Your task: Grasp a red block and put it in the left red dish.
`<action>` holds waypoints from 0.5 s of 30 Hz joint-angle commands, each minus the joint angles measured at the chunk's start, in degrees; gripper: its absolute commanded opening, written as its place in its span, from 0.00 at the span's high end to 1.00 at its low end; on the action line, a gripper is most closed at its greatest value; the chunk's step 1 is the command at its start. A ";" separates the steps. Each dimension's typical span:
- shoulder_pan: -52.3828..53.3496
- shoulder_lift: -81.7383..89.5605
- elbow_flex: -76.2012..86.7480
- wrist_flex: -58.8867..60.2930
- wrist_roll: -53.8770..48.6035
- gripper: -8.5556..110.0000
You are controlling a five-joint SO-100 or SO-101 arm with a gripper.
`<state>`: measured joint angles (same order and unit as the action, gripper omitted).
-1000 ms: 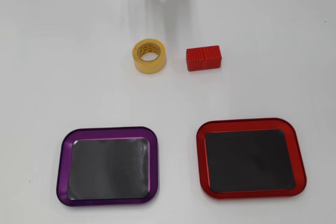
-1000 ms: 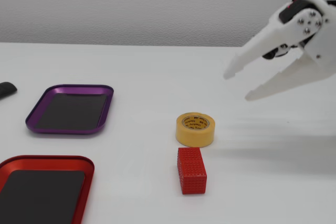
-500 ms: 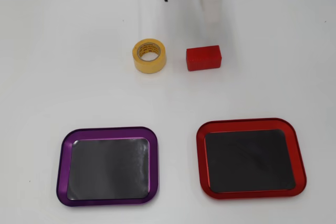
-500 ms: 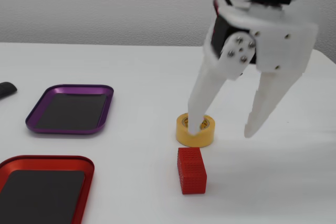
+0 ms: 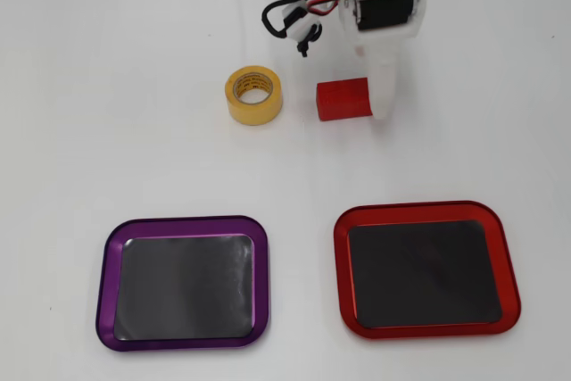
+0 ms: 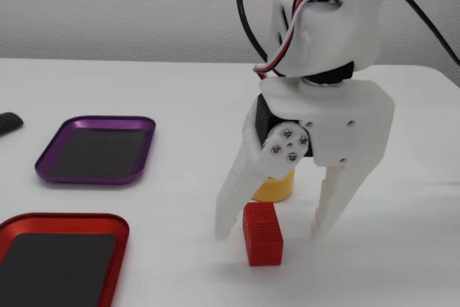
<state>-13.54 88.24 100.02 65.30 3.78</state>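
While the fixed view puts the red dish (image 6: pixel 57 260) closest, at the lower left corner, its glossy metallic rim curves round a flat, dark matte floor, and it lies empty on the smooth white tabletop (image 6: pixel 144 84). Just beyond and to the right in that view lies the block (image 6: pixel 262 233), a small bright red brick with a finely studded skin, resting flat on the tabletop and well apart from the dish. Straddling it is the tool (image 6: pixel 269 234), white plastic with screw heads at its pivot, spread wide: one tapered finger (image 6: pixel 231 203) stands to the block's left and the other to its right, neither clearly touching it, their tips close to the tabletop. From overhead, the block (image 5: pixel 343 99) shows just below the arm's servo body, with one pale, blurred finger (image 5: pixel 384 86) at its right end. Behind the block in the fixed view, partly hidden by the tool, sits a yellow tape roll (image 6: pixel 274 186), a short thick ring. Farther back on the left lies a purple dish (image 6: pixel 98 150), same rounded-rectangle shape, same dark floor.
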 commanded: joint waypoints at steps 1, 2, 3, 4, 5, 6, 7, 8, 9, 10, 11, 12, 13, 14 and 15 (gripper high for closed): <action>0.53 -0.88 -1.85 -1.85 -0.26 0.68; 0.53 -1.41 -1.85 -2.02 -0.26 0.68; 0.53 -1.76 -1.85 -2.11 -0.26 0.68; 0.53 -2.20 -1.85 -2.20 -0.35 0.68; 0.53 -2.64 -1.85 -2.55 -0.35 0.68; 0.53 -3.08 -1.85 -3.25 -0.44 0.68; 0.53 -3.43 -1.85 -3.96 -0.44 0.68; 0.62 -3.69 -1.85 -4.31 -0.53 0.68; 1.23 -3.96 -1.85 -4.66 -0.53 0.68; 1.93 -4.13 -1.85 -4.66 -0.53 0.68; 2.55 -4.39 -1.85 -4.75 -0.62 0.68; 3.34 -4.66 -1.85 -5.01 -0.79 0.68; 4.04 -4.92 -1.85 -5.80 -1.85 0.68; 4.75 -5.19 -1.58 -6.50 -3.16 0.68; 5.54 -5.27 -1.41 -6.94 -4.22 0.68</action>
<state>-9.14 82.62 100.02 59.85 1.67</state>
